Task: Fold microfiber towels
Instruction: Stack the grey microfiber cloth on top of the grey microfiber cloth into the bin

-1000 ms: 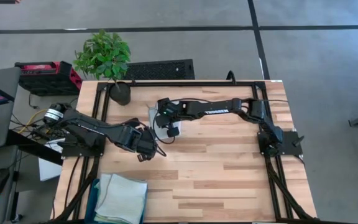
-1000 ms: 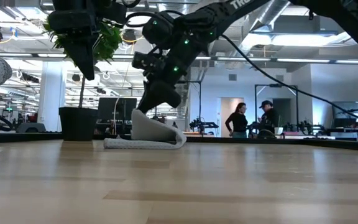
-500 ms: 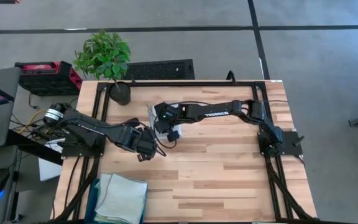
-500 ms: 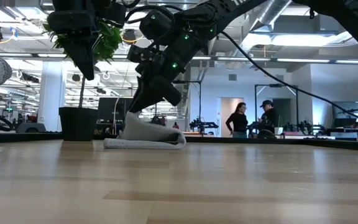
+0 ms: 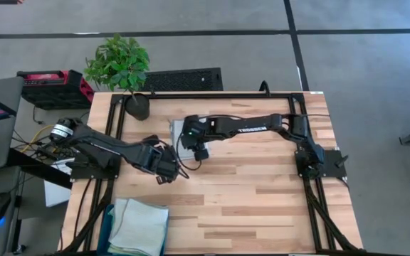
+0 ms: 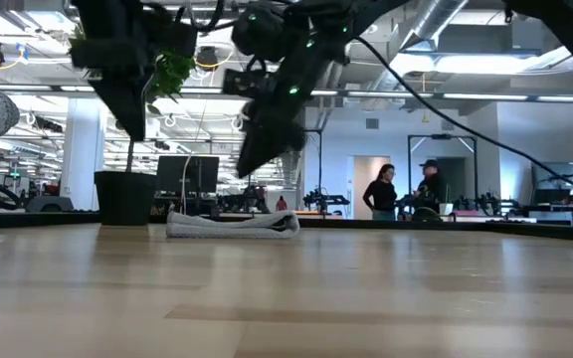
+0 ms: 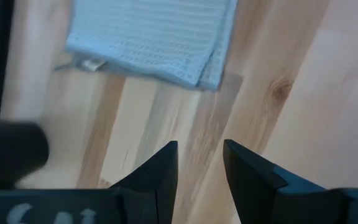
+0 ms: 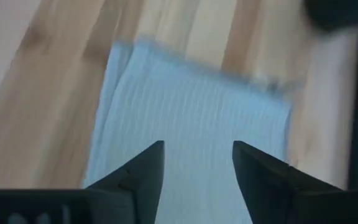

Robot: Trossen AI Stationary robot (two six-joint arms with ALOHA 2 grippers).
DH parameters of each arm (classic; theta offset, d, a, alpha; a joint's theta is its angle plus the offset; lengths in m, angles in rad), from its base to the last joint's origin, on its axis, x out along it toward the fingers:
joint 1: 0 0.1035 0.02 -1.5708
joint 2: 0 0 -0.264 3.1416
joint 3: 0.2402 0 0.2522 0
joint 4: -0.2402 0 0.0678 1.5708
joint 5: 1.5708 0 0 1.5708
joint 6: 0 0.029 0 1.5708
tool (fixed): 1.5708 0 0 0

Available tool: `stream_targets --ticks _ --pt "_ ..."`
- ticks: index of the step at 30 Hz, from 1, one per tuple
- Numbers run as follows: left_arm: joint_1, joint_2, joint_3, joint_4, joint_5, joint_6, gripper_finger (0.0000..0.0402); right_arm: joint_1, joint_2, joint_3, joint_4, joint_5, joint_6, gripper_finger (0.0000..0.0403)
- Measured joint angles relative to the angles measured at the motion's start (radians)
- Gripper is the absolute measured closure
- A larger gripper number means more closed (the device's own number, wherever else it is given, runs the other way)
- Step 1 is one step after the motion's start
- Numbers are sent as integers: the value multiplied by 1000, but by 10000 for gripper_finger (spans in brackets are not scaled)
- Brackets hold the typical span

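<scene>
Pale grey folded microfiber towel [image 6: 232, 225] w/ small white tag: soft, light, floppy; I'd pinch an edge. My right gripper [image 8: 194, 163] open above it, left gripper [image 7: 200, 163] open nearby.

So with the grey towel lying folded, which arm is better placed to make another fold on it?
Probably the right. The right tool hangs open directly above the folded grey towel, which fills its wrist view. The left tool sits off to the side over bare table, the towel ahead of it.
</scene>
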Motion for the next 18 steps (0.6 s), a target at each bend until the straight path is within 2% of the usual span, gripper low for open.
stream_targets --ticks 5,8,15,18 --pt "4 1 -129 221 1 206 280 0 -62 0 -239 -11 103 182" --pt "15 1 -202 369 4 332 280 10 -97 0 -353 -83 144 182" --pt "99 1 -316 702 10 497 280 55 -120 0 -395 -106 159 186" --pt "147 1 -353 800 56 542 280 72 -119 0 -397 -107 159 185"
